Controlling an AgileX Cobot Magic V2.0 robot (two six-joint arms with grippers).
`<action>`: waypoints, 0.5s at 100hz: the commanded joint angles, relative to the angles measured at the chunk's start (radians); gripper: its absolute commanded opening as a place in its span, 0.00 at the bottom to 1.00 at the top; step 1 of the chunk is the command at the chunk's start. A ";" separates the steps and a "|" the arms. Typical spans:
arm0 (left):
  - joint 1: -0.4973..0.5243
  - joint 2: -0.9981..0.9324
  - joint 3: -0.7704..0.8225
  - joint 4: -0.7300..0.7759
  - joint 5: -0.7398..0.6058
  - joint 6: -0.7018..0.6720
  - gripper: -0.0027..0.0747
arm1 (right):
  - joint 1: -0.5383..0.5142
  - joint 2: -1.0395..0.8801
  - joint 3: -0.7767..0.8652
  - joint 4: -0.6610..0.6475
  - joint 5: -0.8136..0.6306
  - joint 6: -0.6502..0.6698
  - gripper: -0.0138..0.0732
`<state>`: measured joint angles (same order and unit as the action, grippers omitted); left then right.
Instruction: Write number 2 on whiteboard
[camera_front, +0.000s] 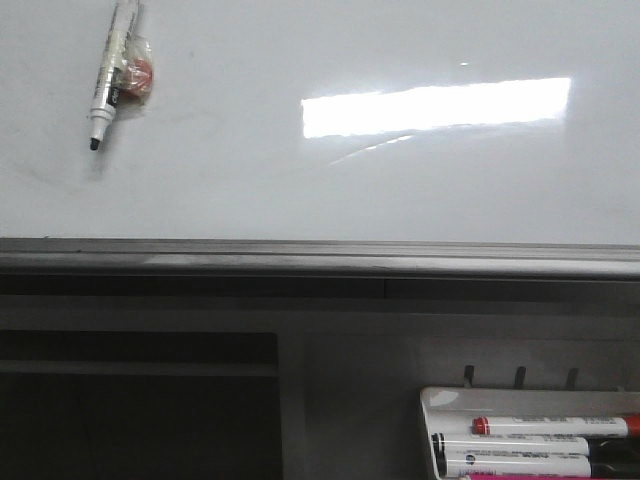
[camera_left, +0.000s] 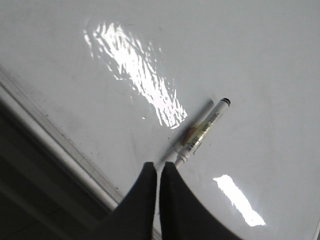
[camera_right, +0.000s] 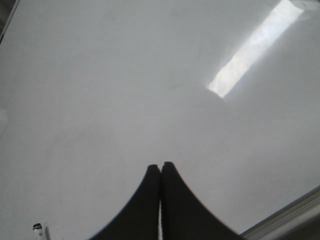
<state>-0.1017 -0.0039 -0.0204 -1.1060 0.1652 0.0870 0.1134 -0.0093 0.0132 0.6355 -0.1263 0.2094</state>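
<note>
The whiteboard (camera_front: 320, 180) is a glossy white flat board with a grey edge strip along its near side. It bears only faint smudges; no number 2 shows in any view. A white marker (camera_front: 112, 70) with a black tip lies on the board at the far left, a small orange-red bit beside its barrel. In the left wrist view my left gripper (camera_left: 158, 165) is shut and empty, its fingertips just short of one end of the marker (camera_left: 202, 132). My right gripper (camera_right: 160, 165) is shut and empty over bare whiteboard (camera_right: 125, 90). Neither gripper shows in the front view.
A small white pen tray (camera_front: 440, 395) with several markers, one red-capped (camera_front: 550, 426), sits below the board at the front right. The board's grey edge strip (camera_front: 320, 258) runs across the front, with a dark shelf opening (camera_front: 140, 400) beneath it. Bright light glare (camera_front: 435, 105) lies on the board.
</note>
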 joint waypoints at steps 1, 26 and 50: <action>-0.002 -0.006 -0.104 0.065 -0.013 0.045 0.01 | -0.003 -0.020 -0.066 -0.022 0.027 -0.006 0.08; -0.002 0.323 -0.493 0.369 0.312 0.335 0.29 | -0.003 0.062 -0.336 -0.282 0.417 -0.134 0.40; -0.028 0.706 -0.699 0.250 0.464 0.557 0.53 | -0.003 0.220 -0.444 -0.282 0.461 -0.183 0.57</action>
<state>-0.1038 0.5829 -0.6476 -0.7573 0.6409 0.5374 0.1134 0.1488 -0.3777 0.3631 0.3892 0.0480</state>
